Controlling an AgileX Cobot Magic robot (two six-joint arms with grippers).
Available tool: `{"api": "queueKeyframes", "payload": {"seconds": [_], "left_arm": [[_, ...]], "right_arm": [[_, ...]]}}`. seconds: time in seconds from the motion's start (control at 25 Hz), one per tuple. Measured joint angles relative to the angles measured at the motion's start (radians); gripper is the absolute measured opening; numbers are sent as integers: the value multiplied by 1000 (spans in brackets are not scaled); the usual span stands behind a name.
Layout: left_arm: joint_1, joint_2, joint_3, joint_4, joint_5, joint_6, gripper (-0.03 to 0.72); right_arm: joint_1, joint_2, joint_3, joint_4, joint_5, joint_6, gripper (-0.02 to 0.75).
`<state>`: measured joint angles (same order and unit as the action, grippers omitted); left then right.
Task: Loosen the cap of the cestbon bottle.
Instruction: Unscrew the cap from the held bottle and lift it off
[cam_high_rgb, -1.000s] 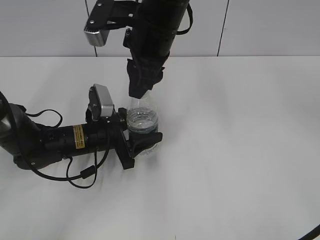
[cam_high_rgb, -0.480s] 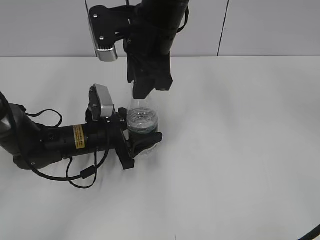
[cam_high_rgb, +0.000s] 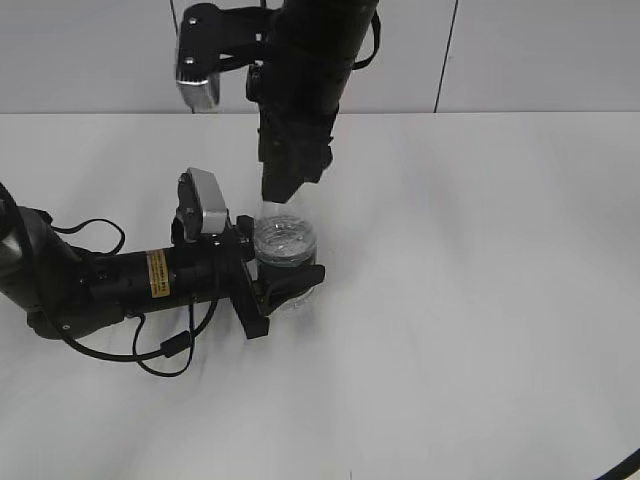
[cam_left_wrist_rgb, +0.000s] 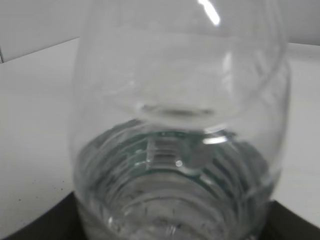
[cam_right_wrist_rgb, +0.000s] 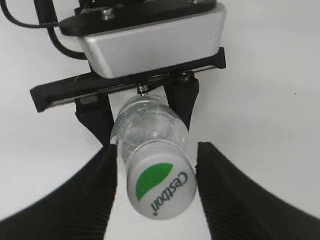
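Note:
The clear cestbon bottle (cam_high_rgb: 285, 245) stands upright on the white table, and my left gripper (cam_high_rgb: 275, 275) is shut on its lower body from the left. It fills the left wrist view (cam_left_wrist_rgb: 180, 150). My right gripper (cam_high_rgb: 280, 198) hangs straight down over the bottle top and hides the cap in the exterior view. In the right wrist view the white cap (cam_right_wrist_rgb: 160, 189) with its green mark sits between my right gripper's (cam_right_wrist_rgb: 159, 200) two black fingers. A narrow gap shows on each side, so it is open. My left gripper (cam_right_wrist_rgb: 140, 112) shows below, clamping the bottle (cam_right_wrist_rgb: 150, 125).
My left arm lies low across the table on the left, with loose black cables (cam_high_rgb: 170, 345) beside it. Bare white table (cam_high_rgb: 480, 300) spreads to the right and front. A grey wall (cam_high_rgb: 540, 50) stands behind.
My right wrist has twisted back and forth over the bottle top, so its camera housing swung right and back left. The bottle and left arm have not moved.

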<state>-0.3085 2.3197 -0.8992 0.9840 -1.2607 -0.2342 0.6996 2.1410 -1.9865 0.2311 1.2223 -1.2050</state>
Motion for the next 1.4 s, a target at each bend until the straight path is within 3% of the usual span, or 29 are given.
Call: {"api": "queueKeyframes", "payload": {"seconds": [0.12, 0.28, 0.92, 1.4], "left_arm": [[0, 0, 0, 0, 0, 0, 406], [0, 0, 0, 0, 0, -1, 406], [0, 0, 0, 6, 0, -1, 406], [0, 0, 0, 6, 0, -1, 406]], "right_arm": [[0, 0, 0, 8, 0, 124, 492], [0, 0, -34, 15, 0, 297, 561], [0, -55, -96, -46, 0, 1142, 571], [0, -56, 7, -60, 0, 1247, 571]]}}
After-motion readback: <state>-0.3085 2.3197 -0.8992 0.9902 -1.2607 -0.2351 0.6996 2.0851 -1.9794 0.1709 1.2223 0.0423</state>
